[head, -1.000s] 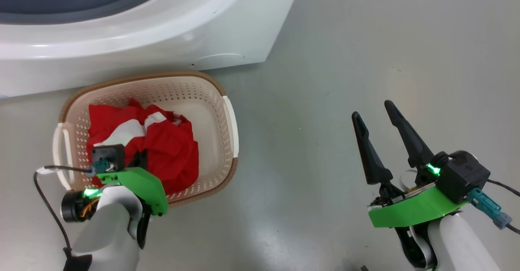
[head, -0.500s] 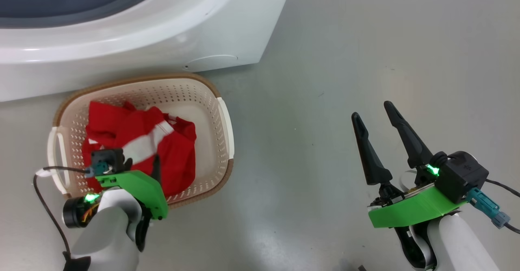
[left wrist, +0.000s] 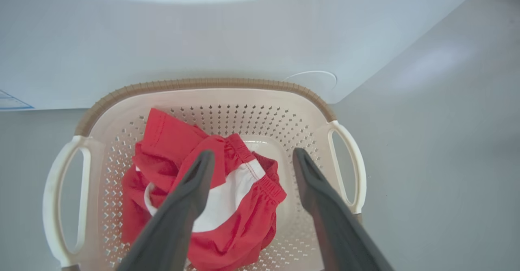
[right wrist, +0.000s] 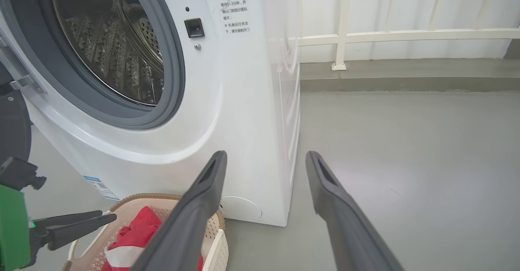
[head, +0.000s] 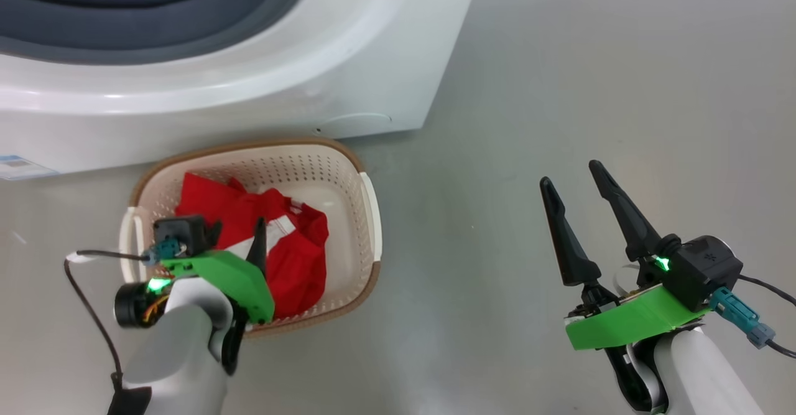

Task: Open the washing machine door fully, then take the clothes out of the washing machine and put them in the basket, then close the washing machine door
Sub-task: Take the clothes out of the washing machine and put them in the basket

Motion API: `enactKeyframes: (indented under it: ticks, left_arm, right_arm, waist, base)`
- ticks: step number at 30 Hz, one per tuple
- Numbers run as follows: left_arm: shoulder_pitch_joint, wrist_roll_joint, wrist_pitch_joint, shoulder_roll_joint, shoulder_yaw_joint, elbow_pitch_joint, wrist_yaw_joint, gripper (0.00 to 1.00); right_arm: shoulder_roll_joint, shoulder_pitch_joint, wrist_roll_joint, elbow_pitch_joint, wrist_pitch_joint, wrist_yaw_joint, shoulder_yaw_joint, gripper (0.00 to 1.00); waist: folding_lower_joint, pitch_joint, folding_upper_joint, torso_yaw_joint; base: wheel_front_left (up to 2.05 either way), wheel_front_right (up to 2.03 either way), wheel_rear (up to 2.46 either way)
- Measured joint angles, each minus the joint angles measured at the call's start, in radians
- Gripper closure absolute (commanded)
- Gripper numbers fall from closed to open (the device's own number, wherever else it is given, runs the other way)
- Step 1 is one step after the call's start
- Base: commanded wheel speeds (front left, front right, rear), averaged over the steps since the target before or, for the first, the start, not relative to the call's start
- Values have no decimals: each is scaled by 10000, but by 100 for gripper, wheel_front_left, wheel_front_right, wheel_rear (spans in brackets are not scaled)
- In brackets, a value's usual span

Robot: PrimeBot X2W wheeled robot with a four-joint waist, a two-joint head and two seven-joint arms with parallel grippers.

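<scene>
Clothes (left wrist: 170, 137) bunched in basket (left wrist: 203, 83), left half, on floor beside washing machine (right wrist: 243, 100). Left gripper (left wrist: 252, 153) jaws spread above, empty; right gripper (head: 571, 175) same. Fabric soft, light, floppy; grab raised elastic fold if regrasping.

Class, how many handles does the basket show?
2: one handle at the left end of the basket in the left wrist view, the other handle at the right end.

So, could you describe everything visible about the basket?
The basket is cream perforated plastic, rectangular with rounded corners, a brown woven-look rim and two side handles. It stands upright on the grey floor, close before the washer. The red and white clothes lie crumpled inside. The open left gripper hovers above it.
</scene>
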Motion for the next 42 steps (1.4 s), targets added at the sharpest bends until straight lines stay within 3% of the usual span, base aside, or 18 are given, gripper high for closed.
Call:
enactKeyframes:
  ticks: [7, 14, 24, 31, 42]
  left_arm:
    - [732, -82, -13, -27, 6, -2196, 109, 0]
    - [1802, 42, -12, -38, -203, -4364, 516, 0]
    - [3219, 721, -13, -27, -155, -7106, 1072, 0]
    - [4110, 1315, -15, 19, 178, -9062, 1204, 0]
    - [5437, 1779, -15, 144, 637, -10594, 1246, 0]
  right_arm:
    - [-4, 11, -165, 144, 0, 0, -201, 0]
    - [-8, 135, -320, 255, 0, 0, -347, 0]
    - [-8, 491, -360, 355, 0, 0, -585, 0]
    - [-4, 882, -431, 360, 0, 0, -648, 0]
    - [15, 1186, -625, 272, 0, 0, -1127, 0]
  waist:
    - [0, -613, -1, 259]
    - [0, -1236, -1, 533]
    - [0, -1963, -1, 906]
    - [0, -2357, -1, 1108]
    - [0, -2891, 0, 1234]
  base:
    - [0, 0, 0]
    - [0, 0, 0]
    - [0, 0, 0]
    - [0, 0, 0]
    - [0, 0, 0]
